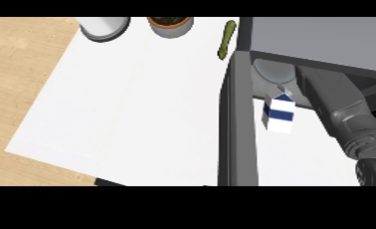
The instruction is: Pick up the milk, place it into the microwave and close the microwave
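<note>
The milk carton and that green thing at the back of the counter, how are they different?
The milk carton is a white box with dark blue stripes; the cucumber is a thin, olive-green stick. The carton sits in front of the microwave behind its open door, near the grey forearm; the cucumber lies outside on the white counter. No hand holds either one.

Lighting is bright, even and diffuse, with no single visible source. The white counter (pixel 132 103) reads almost flat white, near blown out, with no surface detail. Shadows are soft and faint: a thin dark rim under the white pot (pixel 103 27) and the planter (pixel 170 25). The microwave (pixel 308 39) interior is noticeably dimmer. No specular glare is visible. Straight edges stay straight toward the frame borders.
</note>
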Controlling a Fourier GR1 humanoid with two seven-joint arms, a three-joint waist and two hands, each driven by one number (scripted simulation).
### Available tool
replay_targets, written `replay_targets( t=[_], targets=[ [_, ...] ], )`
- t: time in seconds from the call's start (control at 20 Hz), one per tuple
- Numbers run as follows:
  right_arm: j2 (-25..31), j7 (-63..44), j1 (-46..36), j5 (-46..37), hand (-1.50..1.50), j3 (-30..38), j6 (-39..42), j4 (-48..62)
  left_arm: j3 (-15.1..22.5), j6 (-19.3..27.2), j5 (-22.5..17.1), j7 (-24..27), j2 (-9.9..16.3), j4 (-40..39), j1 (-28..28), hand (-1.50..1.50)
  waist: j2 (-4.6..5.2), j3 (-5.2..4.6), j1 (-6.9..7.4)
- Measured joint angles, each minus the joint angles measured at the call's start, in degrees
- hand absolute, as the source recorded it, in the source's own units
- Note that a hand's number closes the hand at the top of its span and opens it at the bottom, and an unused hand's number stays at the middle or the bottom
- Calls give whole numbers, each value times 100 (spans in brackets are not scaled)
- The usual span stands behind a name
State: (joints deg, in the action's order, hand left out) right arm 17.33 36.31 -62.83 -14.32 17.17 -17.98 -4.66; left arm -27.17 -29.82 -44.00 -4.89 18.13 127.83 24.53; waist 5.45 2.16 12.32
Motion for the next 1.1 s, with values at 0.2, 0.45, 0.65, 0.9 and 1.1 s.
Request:
replay_targets(
  t=[0.2, 0.45, 0.65, 0.9, 1.1],
  targets=[
    [-111, -80, -89, 16, -150, -4, -168, -12, 79, -19, 28, -66, 38, -63, -41, -150, -3, 39, -52],
    [-192, 8, -145, 13, -150, -19, -272, -43, 191, -68, 98, -120, 33, -124, -44, -150, 4, 56, -114],
    [-267, 68, -195, 59, -150, 43, -547, -63, 273, -99, 137, -131, -9, -191, -50, -150, 19, 44, -177],
    [-380, 82, -253, 65, -150, 78, -815, -20, 383, -172, 255, -131, -101, -289, 8, -150, 2, 4, -289],
    [-412, 64, -265, 2, -150, 20, -743, 54, 506, -225, 438, -93, -242, -341, 48, -150, -32, -37, -371]
  ],
)
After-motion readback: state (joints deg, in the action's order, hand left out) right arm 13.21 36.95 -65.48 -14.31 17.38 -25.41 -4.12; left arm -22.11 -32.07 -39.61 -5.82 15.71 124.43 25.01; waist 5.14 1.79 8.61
